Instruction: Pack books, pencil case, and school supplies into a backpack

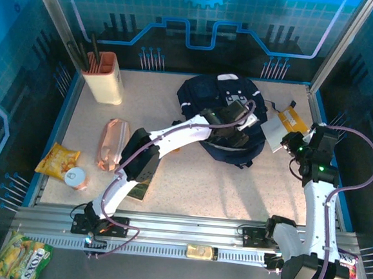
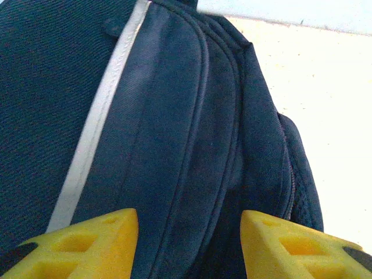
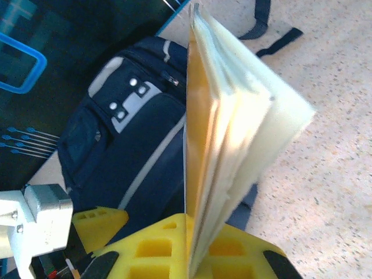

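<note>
L arm: reaches from its base, near-left of the backpack, diagonally over the counter; wrist sits above the pack's right half.
L claw [image 1: 233, 138] [image 2: 189, 232]: yellow fingers [image 2: 99, 241] stand apart, a ridge of navy cloth between them; can't tell whether they pinch it.
R arm: rises right of the backpack, elbow bent, wrist turned twd the pack.
R claw [image 1: 292, 139] [image 3: 187, 238]: clenched on a thin white-and-orange notebook [image 1: 279, 125] [image 3: 224, 128], held edge-on, pages fanned, just right of the backpack.
Backpack: large navy-blue fabric backpack w/ pale stripe and grey patches [image 1: 199, 95] [image 2: 174, 116] [image 3: 128, 151], lying at the far middle of the counter; black straps trail beyond it in the R wrist view.
Counter: speckled beige counter [image 1: 234, 188] w/ blue border; metal rail along the near edge.
Room: blue panels w/ circuit-line pattern behind and at both sides.
Holder: cream upright holder [image 1: 104, 81], far-left of the backpack, dark pencils standing in it.
Pencil case: pink see-through pencil case [image 1: 113, 143], left of the backpack, lying flat.
Other book: thin greenish book [image 1: 140, 189], near-left of the backpack, partly under the L arm.
Snacks: yellow snack bag [image 1: 57, 160] and small tin can [image 1: 75, 177], well left of the backpack.
</note>
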Tool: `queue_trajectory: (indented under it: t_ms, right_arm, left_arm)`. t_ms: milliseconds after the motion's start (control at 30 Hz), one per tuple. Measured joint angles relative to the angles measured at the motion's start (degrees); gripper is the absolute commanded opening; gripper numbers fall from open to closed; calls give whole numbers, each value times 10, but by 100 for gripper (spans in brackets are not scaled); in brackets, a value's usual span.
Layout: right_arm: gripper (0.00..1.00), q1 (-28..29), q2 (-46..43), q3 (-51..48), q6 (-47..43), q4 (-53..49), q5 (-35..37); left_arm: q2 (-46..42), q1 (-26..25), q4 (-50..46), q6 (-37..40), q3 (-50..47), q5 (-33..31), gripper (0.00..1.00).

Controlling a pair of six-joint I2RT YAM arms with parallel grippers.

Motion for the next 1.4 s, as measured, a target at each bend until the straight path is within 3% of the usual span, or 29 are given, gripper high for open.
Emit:
queue_trajectory:
  t_ms: [367, 600, 700, 833, 967, 1400]
  right_arm:
    - [0, 0, 1, 0, -9, -14, 0]
    - [0, 0, 0, 0, -9, -14, -2]
    - [0, 0, 0, 0, -9, -14, -2]
    - [0, 0, 0, 0, -9, -15, -2]
    - [0, 0, 0, 1, -9, -25, 1]
    - [1, 0, 0, 61, -13, -101, 35]
  left_arm:
    - [83, -15, -59, 42, 99, -58, 37]
    - [107, -12, -76, 42, 123, -77, 45]
    - [112, -12, -79, 43, 129, -83, 36]
    - [120, -9, -89, 40, 143, -94, 15]
    - [121, -6, -94, 25, 151, -94, 0]
    - [87, 24, -108, -20, 154, -21, 0]
